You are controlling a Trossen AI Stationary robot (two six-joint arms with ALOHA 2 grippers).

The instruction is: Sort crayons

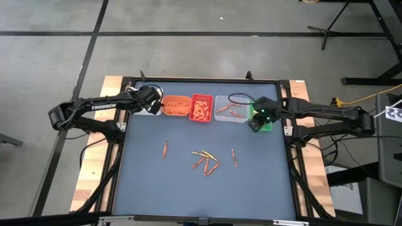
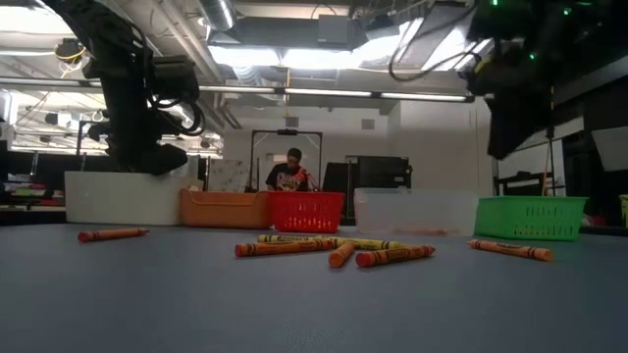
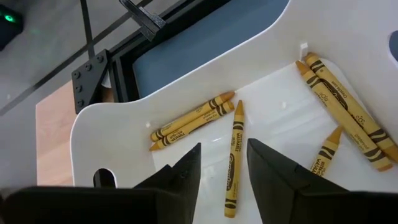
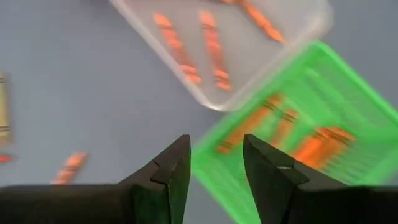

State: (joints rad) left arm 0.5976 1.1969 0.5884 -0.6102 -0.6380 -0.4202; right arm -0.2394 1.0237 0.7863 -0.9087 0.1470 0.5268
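Several crayons lie loose on the blue mat: one (image 1: 165,149) to the left, a cluster (image 1: 206,161) in the middle, one (image 1: 234,157) to the right. My left gripper (image 3: 224,148) is open over the white bin (image 3: 124,118) at the far left. Several yellow crayons rest flat on that bin's floor, and one (image 3: 234,155) shows in the gap between my fingers. My right gripper (image 4: 216,142) is open in the air above the near corner of the green bin (image 4: 292,124), which holds orange crayons (image 4: 314,146).
Along the far edge the bins stand in a row: white, orange (image 1: 176,105), red (image 1: 201,108), clear (image 1: 231,108) and green (image 1: 266,123). The clear bin holds a few orange crayons (image 4: 177,46). A black frame (image 1: 119,157) rims the mat. A person (image 2: 290,169) shows in the room behind.
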